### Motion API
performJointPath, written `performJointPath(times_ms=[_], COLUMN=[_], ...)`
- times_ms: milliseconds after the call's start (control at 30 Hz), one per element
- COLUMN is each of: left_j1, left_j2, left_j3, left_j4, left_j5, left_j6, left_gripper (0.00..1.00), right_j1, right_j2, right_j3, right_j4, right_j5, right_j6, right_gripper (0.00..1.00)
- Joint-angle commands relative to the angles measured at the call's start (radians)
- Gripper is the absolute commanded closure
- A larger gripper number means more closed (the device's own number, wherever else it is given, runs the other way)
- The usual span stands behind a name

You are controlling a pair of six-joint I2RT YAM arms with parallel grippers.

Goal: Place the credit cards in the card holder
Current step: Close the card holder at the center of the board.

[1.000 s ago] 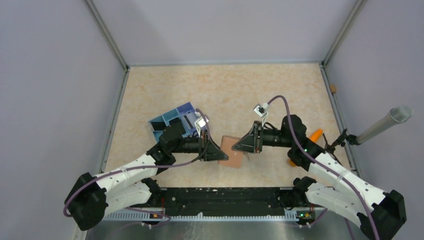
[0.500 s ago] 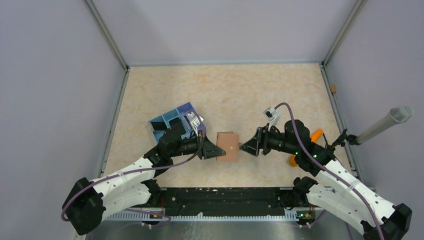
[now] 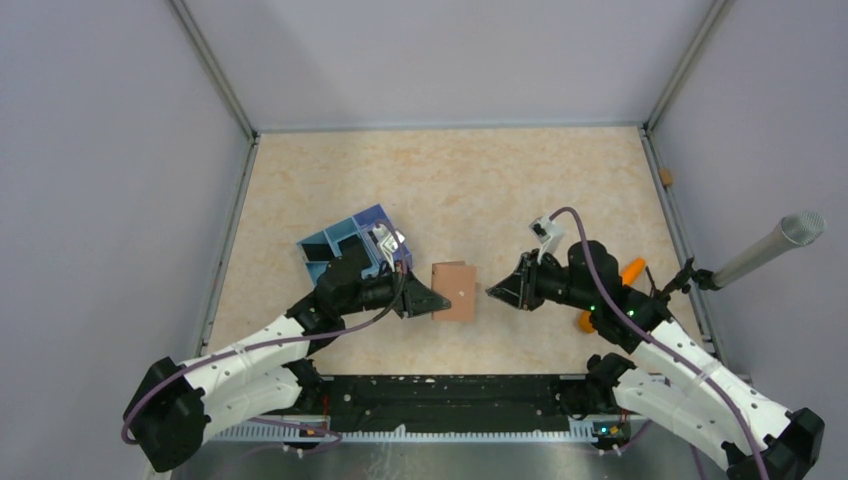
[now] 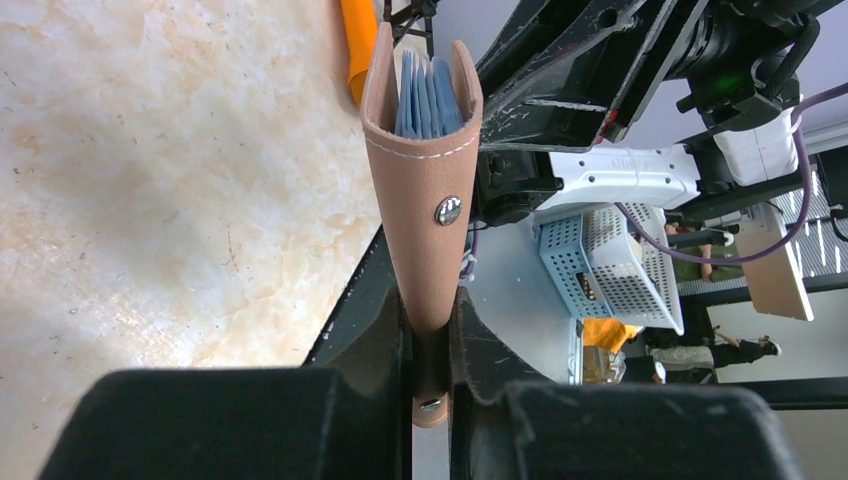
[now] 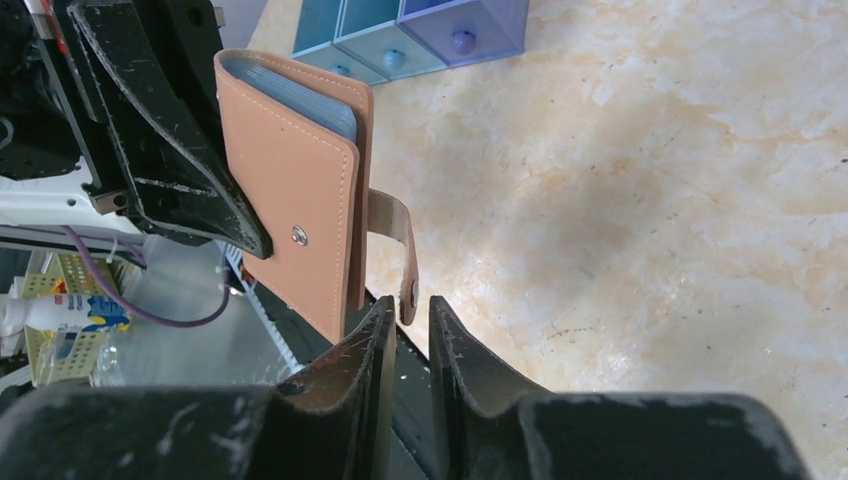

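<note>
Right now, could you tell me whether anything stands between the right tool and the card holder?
Nothing visible does: the card holder, clamped in the left tool, sits just ahead of the right tool, with only air between.

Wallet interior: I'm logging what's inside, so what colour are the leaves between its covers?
Blue leaves between the wallet's tan covers, clearest in the left wrist view.

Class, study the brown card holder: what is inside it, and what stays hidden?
Thin blue leaves fill the card holder, edges showing at its open edge. Its leather covers hide their faces and anything deeper.
</note>
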Motion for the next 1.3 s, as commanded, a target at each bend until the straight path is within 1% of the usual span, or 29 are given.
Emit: performJointPath(times_ms=[0, 300, 433, 533, 667, 733, 933, 1067, 1133, 1200, 1267], left_j1=[0.003, 0.003, 0.003, 0.003, 0.003, 0.003, -0.003, -0.007, -0.008, -0.007, -0.007], left_j2=[-0.027, -0.038, -0.042, -0.052, -0.063, -0.051, 0.004, 0.008, 0.000, -0.012, -0.020], left_j3=[-0.004, -0.011, -0.013, -0.009, 0.019, 0.038, 0.048, 0.042, 0.036, 0.029, 0.022], left_j4=[0.052, 0.045, 0.043, 0.000, -0.155, -0.205, -0.224, -0.227, -0.225, -0.221, -0.217], left_j5=[-0.005, -0.011, -0.022, -0.073, -0.209, -0.249, -0.291, -0.304, -0.300, -0.295, -0.282], left_j6=[-0.009, -0.010, -0.011, -0.001, 0.031, 0.032, 0.011, 0.011, 0.012, 0.014, 0.013], left_gripper=[1.00, 1.00, 1.00, 1.00, 1.00, 1.00, 1.00, 1.00, 1.00, 1.00, 1.00], right_j1=[-0.003, -0.003, -0.003, -0.003, -0.003, -0.003, 0.025, 0.076, 0.078, 0.074, 0.060], right_j2=[0.005, 0.035, 0.042, 0.042, 0.050, 0.073, 0.194, 0.253, 0.268, 0.275, 0.285], right_j3=[0.018, 0.008, 0.008, 0.012, 0.015, 0.016, -0.005, -0.009, -0.020, -0.038, -0.062], right_j4=[0.036, 0.081, 0.086, 0.068, 0.046, 0.036, 0.126, 0.184, 0.194, 0.196, 0.228], right_j5=[-0.003, -0.042, -0.059, -0.059, -0.050, -0.027, 0.021, 0.072, 0.102, 0.138, 0.125], right_j6=[-0.011, -0.014, -0.017, -0.022, -0.024, -0.013, 0.069, 0.096, 0.095, 0.102, 0.104], right_gripper=[0.85, 0.90, 1.00, 1.00, 1.00, 1.00, 1.00, 1.00, 1.00, 0.88, 0.78])
